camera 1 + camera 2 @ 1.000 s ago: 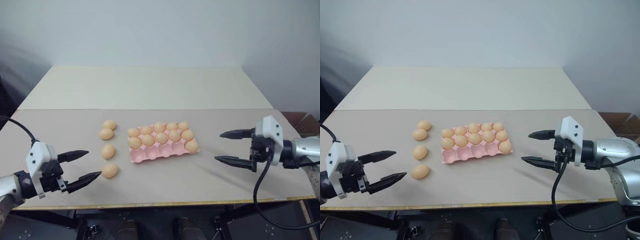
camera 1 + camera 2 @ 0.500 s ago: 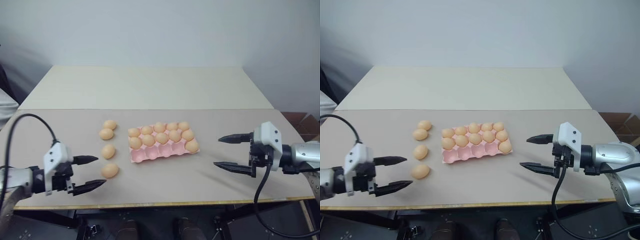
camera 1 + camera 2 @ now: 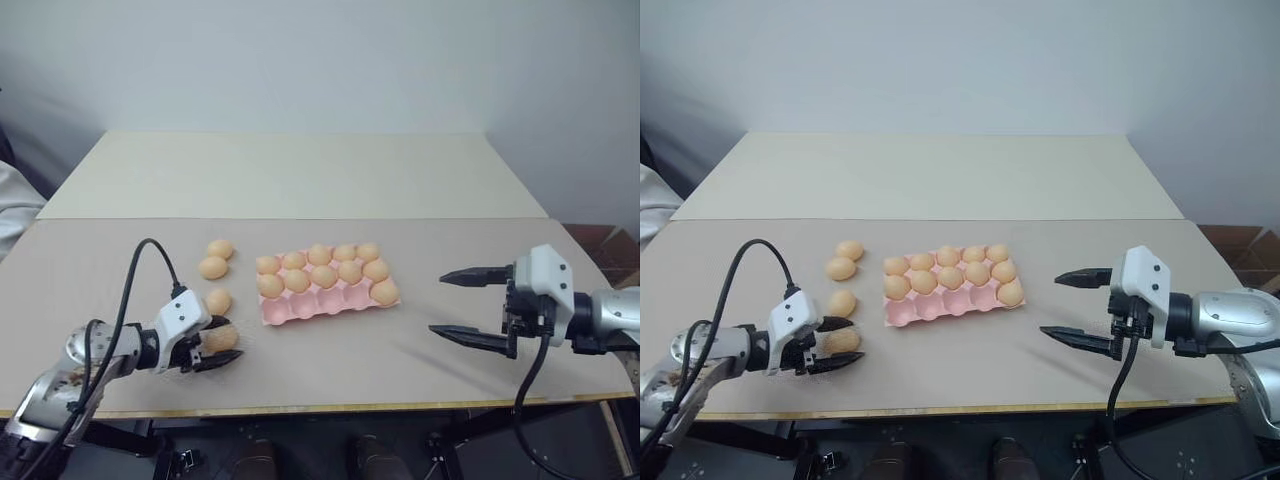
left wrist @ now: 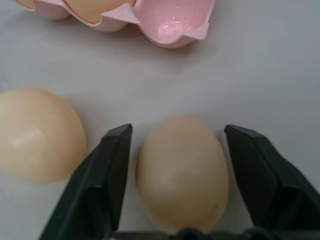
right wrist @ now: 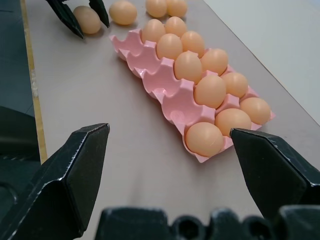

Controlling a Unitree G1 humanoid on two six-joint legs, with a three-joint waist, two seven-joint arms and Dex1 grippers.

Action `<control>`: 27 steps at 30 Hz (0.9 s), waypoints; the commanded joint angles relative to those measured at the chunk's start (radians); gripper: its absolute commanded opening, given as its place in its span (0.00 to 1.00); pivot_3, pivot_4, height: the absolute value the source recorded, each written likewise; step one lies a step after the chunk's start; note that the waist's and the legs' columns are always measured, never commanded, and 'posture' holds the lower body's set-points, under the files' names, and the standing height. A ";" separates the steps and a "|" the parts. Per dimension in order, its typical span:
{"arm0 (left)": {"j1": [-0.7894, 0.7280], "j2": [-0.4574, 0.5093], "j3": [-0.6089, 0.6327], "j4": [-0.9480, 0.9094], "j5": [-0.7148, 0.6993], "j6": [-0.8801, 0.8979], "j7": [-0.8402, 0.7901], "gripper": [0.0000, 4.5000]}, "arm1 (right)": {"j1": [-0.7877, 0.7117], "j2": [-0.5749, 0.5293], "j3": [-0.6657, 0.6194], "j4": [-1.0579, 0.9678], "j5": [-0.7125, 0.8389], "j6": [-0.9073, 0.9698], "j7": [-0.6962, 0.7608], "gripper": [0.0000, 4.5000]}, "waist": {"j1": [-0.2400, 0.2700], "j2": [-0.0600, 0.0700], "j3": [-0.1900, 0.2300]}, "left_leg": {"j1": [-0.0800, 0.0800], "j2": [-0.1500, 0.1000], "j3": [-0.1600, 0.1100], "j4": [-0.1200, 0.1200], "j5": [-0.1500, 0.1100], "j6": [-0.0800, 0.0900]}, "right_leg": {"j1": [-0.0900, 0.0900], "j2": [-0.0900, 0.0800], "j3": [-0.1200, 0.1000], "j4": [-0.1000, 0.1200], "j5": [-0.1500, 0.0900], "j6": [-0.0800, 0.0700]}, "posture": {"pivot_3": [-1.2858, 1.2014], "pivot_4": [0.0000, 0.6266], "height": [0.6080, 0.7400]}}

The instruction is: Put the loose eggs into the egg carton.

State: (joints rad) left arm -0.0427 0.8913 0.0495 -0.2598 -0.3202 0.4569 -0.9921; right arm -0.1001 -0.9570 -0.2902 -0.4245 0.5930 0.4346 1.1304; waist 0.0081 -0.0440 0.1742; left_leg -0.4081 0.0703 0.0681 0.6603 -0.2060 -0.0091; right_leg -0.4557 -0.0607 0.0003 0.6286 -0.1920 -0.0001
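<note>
The loose eggs, smooth pale orange-tan ovals on the beige tabletop [image 3: 120, 270], are bracketed at the nearest one [image 4: 182, 172] by the left gripper [image 4: 177, 135], narrowed but not visibly clamped, for transfer to the pink moulded egg carton [image 3: 330, 298], while the right gripper [image 3: 462, 305] is held wide open and empty.

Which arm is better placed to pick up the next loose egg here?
Left. Its claw already straddles the nearest loose egg, a finger on each side, close to the egg carton. The right claw hangs open on the carton's far side, away from all four loose eggs.
</note>
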 commanded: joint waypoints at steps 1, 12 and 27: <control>0.002 0.017 0.043 -0.035 -0.019 -0.013 -0.015 0.44 | 0.005 -0.016 -0.046 -0.037 0.019 0.005 -0.011 1.00 | 0.000 0.000 0.000 | 0.000 0.000 0.000 0.000 0.000 0.000 | 0.000 0.000 0.000 0.000 0.000 0.000 | 0.52 0.24 1.00; -0.106 -0.010 0.180 -0.097 -0.263 0.019 -0.100 0.40 | -0.001 -0.002 -0.035 -0.038 0.014 -0.004 -0.034 1.00 | 0.007 0.000 0.000 | 0.000 0.000 0.000 0.000 0.000 0.000 | 0.000 0.000 0.000 0.000 0.000 0.000 | 0.52 0.24 1.00; -0.618 -0.495 -0.315 0.295 0.032 -0.103 0.025 0.40 | -0.039 0.003 -0.033 -0.068 0.034 0.008 -0.079 1.00 | 0.002 -0.001 0.000 | 0.002 -0.003 -0.002 0.002 0.000 0.001 | 0.008 0.001 0.001 -0.002 0.005 0.008 | 0.52 0.24 1.00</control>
State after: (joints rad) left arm -0.6286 0.4055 -0.2597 0.0144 -0.3168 0.3868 -0.9801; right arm -0.1285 -0.9536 -0.2914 -0.4610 0.6073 0.4436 1.0602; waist 0.0097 -0.0451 0.1740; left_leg -0.4058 0.0676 0.0656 0.6620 -0.2058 -0.0084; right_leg -0.4482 -0.0599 0.0009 0.6266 -0.1870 0.0080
